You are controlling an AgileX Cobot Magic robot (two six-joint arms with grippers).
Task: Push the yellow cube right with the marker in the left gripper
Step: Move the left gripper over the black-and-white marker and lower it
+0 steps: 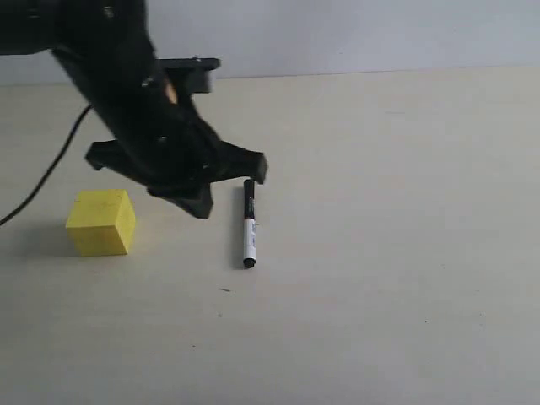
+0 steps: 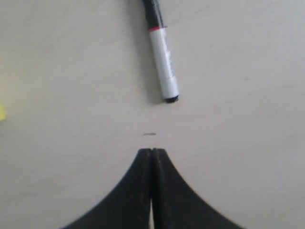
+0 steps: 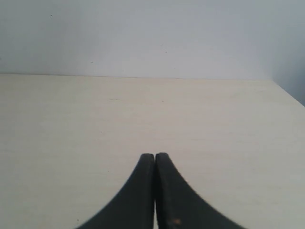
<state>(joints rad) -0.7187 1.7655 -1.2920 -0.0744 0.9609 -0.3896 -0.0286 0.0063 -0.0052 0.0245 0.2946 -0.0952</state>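
Note:
The marker [image 1: 249,224] lies flat on the pale table, black cap pointing away, white barrel toward the front; nothing holds it. In the left wrist view the marker [image 2: 162,55] lies ahead of the fingertips, apart from them. My left gripper [image 1: 202,208] [image 2: 151,150] hovers between cube and marker, just left of the marker's cap, shut with nothing between its fingers. The yellow cube [image 1: 101,221] stands on the table to the gripper's lower left, untouched; only a yellow sliver [image 2: 1,113] shows at the left wrist view's edge. My right gripper [image 3: 155,155] is shut and empty, out of the exterior view.
A black cable [image 1: 46,173] trails from the left arm over the table behind the cube. The table's far edge [image 1: 380,74] meets a pale wall. The right wrist view shows bare tabletop [image 3: 143,114] and its right-hand corner.

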